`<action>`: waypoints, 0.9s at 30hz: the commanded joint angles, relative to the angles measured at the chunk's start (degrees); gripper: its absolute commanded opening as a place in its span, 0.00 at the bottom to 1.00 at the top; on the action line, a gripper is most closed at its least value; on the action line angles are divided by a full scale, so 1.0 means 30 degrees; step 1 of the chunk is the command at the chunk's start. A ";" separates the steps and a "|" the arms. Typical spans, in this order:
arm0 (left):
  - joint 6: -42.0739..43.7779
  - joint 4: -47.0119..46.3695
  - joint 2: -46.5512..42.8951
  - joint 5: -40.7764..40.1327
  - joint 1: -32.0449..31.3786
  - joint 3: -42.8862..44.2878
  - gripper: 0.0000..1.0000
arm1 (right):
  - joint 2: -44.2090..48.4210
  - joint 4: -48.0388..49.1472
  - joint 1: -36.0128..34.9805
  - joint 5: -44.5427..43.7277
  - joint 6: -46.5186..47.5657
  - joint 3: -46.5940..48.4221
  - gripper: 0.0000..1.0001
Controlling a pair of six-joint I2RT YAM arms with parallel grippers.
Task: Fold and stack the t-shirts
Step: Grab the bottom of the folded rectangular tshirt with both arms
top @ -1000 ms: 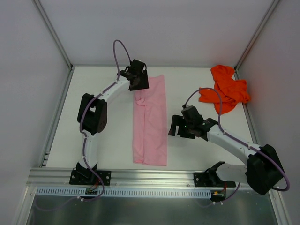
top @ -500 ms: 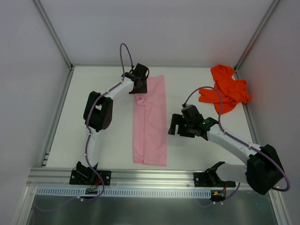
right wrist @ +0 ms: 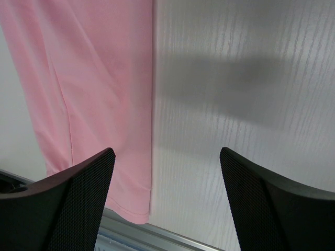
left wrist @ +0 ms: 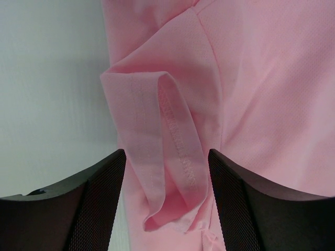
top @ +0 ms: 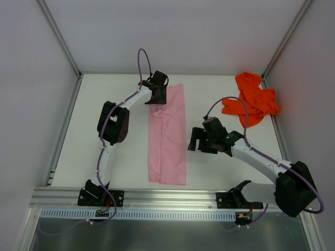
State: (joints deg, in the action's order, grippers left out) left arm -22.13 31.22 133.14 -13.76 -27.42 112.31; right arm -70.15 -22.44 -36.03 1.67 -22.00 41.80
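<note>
We find the pink t-shirt [top: 168,137] folded lengthwise. The left gripper [left wrist: 167,209] is spread above its far sleeve [left wrist: 168,137], the right gripper [right wrist: 167,204] spread just right of it. The orange-red t-shirt [top: 252,99] lies crumpled far right.

Far corner of the pink shirt [top: 168,137] — under the left gripper [top: 157,98] (top view); edges in both wrist views

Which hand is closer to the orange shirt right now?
Right. The right hand is just right of the pink shirt, with the orange shirt farther back and to its right. The left hand is over the pink shirt's far-left corner, farther away.
</note>
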 commanded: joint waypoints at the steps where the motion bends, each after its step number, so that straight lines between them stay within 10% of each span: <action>1: 0.0639 0.0900 0.0443 -0.0917 -0.0147 0.0883 0.64 | -0.0084 -0.0168 -0.0090 -0.0440 0.0067 0.0803 0.85; 27: 0.1107 0.0226 0.0091 0.0603 -0.0235 0.0795 0.80 | -0.0288 0.0037 -0.0090 -0.0440 0.0184 0.0861 0.85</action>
State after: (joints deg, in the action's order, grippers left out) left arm -20.03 32.01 134.04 -12.43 -27.44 113.10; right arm -70.32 -22.52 -36.03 1.63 -21.98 41.85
